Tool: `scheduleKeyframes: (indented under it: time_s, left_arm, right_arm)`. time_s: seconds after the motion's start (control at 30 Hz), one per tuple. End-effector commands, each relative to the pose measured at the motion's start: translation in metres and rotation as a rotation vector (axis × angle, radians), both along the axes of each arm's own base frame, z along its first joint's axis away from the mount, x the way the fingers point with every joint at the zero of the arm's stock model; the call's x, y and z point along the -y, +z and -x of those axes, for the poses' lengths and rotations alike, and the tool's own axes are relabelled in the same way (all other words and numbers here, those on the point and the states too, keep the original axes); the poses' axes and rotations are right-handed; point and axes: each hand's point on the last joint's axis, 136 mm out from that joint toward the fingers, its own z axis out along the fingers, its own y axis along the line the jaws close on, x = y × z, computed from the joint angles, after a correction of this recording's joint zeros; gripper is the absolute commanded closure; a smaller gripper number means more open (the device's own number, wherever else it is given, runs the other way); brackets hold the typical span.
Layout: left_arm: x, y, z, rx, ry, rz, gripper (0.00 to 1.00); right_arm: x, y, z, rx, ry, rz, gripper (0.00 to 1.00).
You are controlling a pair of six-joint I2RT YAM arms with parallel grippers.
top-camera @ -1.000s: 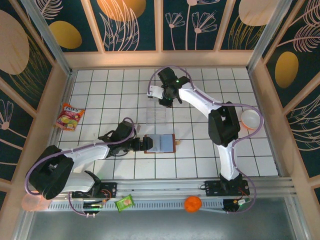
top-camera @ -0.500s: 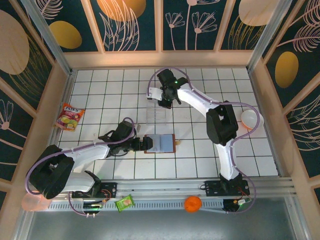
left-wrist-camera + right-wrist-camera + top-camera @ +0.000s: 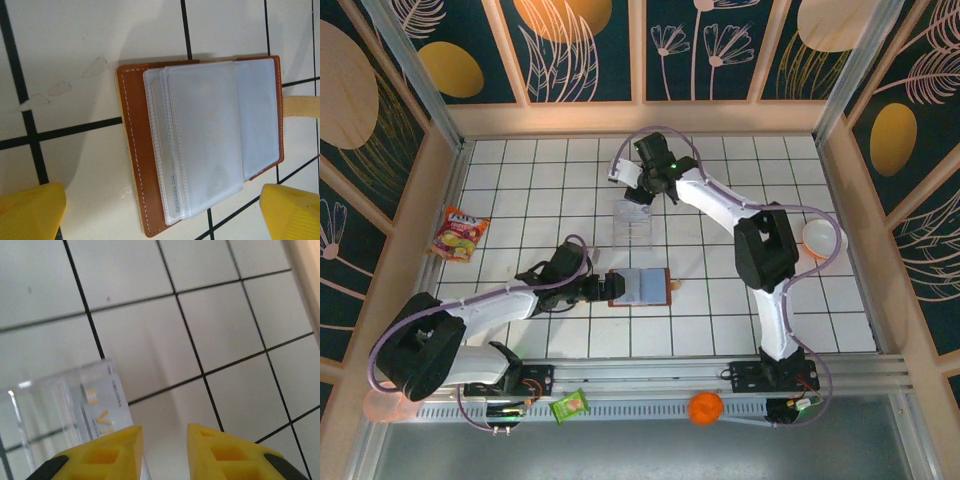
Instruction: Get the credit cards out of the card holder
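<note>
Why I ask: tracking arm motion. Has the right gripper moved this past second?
Yes, the right gripper swung left along the far edge of the clear tray.

White tiled counter [image 3: 720, 320]: open card holder [image 3: 640, 287] at centre; clear tray [image 3: 632, 225] toward the far edge; snack packet [image 3: 458, 233] at left edge; bowl [image 3: 822, 238] at right edge.

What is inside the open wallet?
The wallet holds a stack of frosted plastic sleeves; printed digits show at one edge. The sleeves cover whatever lies beneath them.

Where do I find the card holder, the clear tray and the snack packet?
card holder [image 3: 134, 150], left wrist view, brown leather inner side.
clear tray [image 3: 633, 232], top view, its clear body.
snack packet [image 3: 459, 233], top view, its middle.
</note>
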Motion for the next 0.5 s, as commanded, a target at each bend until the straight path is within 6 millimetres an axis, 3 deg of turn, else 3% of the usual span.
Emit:
scheduleKeyframes:
  time_s: [0.0, 0.13, 0.23, 0.33, 0.47]
  left_arm:
    - [-0.007, 0.012, -0.013, 0.062, 0.080, 0.018, 0.01]
    - [-0.023, 0.020, -0.023, 0.129, 0.179, -0.008, 0.01]
    - [-0.036, 0.025, -0.028, 0.170, 0.249, -0.023, 0.01]
    - [-0.053, 0.029, -0.030, 0.207, 0.332, -0.042, 0.01]
    - [-0.059, 0.032, -0.028, 0.235, 0.365, -0.018, 0.01]
  right_arm:
    - [-0.018, 0.088, 0.006, 0.031, -0.031, -0.314, 0.67]
    - [-0.023, 0.121, 0.020, -0.089, -0.134, -0.578, 0.66]
    - [-0.010, 0.120, 0.028, -0.177, -0.273, -0.693, 0.66]
    - [0.008, 0.094, 0.048, -0.308, -0.419, -0.749, 0.65]
    - [0.020, 0.027, 0.102, -0.460, -0.560, -0.643, 0.65]
